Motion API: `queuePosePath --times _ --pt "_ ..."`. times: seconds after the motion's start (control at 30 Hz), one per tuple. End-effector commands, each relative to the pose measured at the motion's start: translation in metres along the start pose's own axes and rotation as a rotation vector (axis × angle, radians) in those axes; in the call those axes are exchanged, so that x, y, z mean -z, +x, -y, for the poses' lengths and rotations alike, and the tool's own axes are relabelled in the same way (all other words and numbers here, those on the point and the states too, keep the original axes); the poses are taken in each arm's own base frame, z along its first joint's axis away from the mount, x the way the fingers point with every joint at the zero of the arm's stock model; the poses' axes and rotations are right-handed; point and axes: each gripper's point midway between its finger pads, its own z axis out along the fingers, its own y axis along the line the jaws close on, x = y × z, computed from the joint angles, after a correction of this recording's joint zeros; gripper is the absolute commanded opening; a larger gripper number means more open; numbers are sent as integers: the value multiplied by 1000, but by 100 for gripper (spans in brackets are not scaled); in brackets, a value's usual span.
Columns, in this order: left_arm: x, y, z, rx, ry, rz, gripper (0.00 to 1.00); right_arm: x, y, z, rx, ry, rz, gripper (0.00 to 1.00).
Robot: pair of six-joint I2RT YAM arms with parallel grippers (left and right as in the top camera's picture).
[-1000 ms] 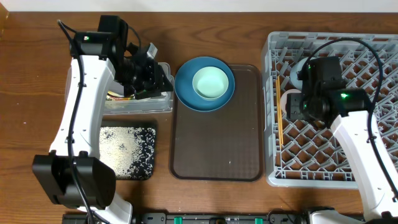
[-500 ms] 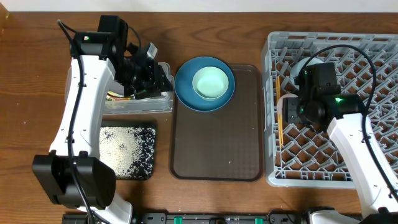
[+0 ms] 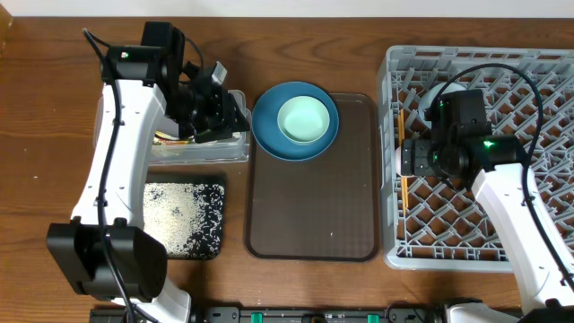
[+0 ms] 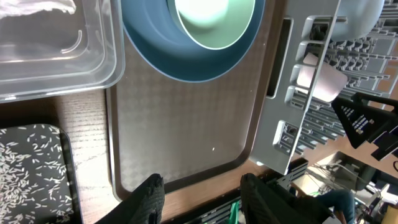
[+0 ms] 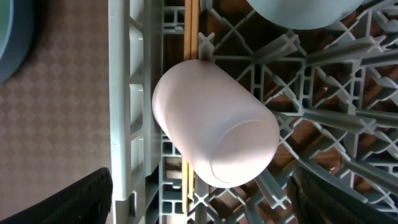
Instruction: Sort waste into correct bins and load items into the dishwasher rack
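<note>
The pink cup (image 5: 214,121) lies on its side at the left edge of the grey dishwasher rack (image 3: 475,224). My right gripper (image 5: 208,204) is open, its fingers well clear of the cup on both sides. Two chopsticks (image 5: 188,31) run under the cup along the rack wall. A pale blue-white bowl (image 5: 305,9) sits just beyond. The green bowl (image 3: 303,119) rests in the blue plate (image 3: 269,135) on the brown tray's far end. My left gripper (image 4: 202,199) is open and holds nothing; in the overhead view it hovers at the clear tub (image 3: 193,148), which holds a white tissue (image 4: 37,6).
The black tray (image 3: 184,220) scattered with rice grains lies in front of the clear tub. The brown serving tray (image 3: 309,206) fills the middle between the bins and the rack. A small yellow wrapper (image 3: 166,138) shows in the tub under the left arm.
My right gripper's jaws have spread wide apart, letting go of the pink cup, which now lies in the rack. The right wrist shifted slightly down. The left arm has not moved.
</note>
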Motion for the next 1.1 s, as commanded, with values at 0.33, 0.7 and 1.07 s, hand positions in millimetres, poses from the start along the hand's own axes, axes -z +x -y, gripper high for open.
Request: queuePosePath --times 0.33,0.7,1.07 --pt "-45 -15 36 -103 -241 136 51 39 -49 -6 -9 -22 151 99" --pt "-71 -52 47 -131 -484 393 64 38 -43 -5 -8 -18 128 99" --pt "-134 -72 16 -70 -530 323 58 38 -43 -10 -32 -47 123 99"
